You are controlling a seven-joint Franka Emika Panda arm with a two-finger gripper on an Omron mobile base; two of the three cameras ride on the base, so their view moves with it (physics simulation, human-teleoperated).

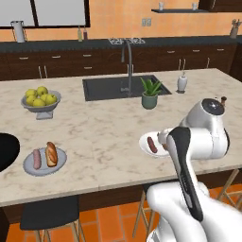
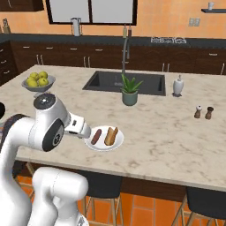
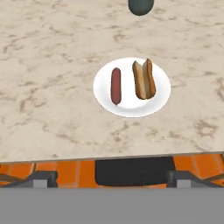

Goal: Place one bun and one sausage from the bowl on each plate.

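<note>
In the left base view, a pale grey plate (image 1: 45,163) is seen near the front left of the table (image 1: 108,137). A sausage (image 1: 37,159) and a bun (image 1: 51,154) lie side by side on it. The black bowl (image 1: 7,150) is cut off at the left edge, just beside that plate, and what is inside it cannot be seen. A white plate (image 1: 150,144) sits near the front right, partly hidden by the arm, and a second sausage (image 1: 151,144) is seen on it. A grey bowl of apples (image 1: 40,103) stands well apart, farther back.

In the right base view, the white plate (image 2: 104,138) is seen whole, with a sausage (image 2: 96,136) and a bun (image 2: 111,136) lying next to each other. The tool is seen at the end of the arm here, by the left edge of the plate.

In the hand view, the white plate (image 3: 131,87) is looked down on from above. The sausage (image 3: 115,85) and the split bun (image 3: 144,79) rest on it, close but not touching. The tool (image 3: 111,178) shows as two dark tips set wide apart at the bottom, and nothing is held between them.

Both plates look filled, so the task seems to be done or nearly done. Most likely nothing more has to be picked up; the arm only needs to be lifted away without the white plate being bumped.

No brand, label or writing can be read in any view.
</note>
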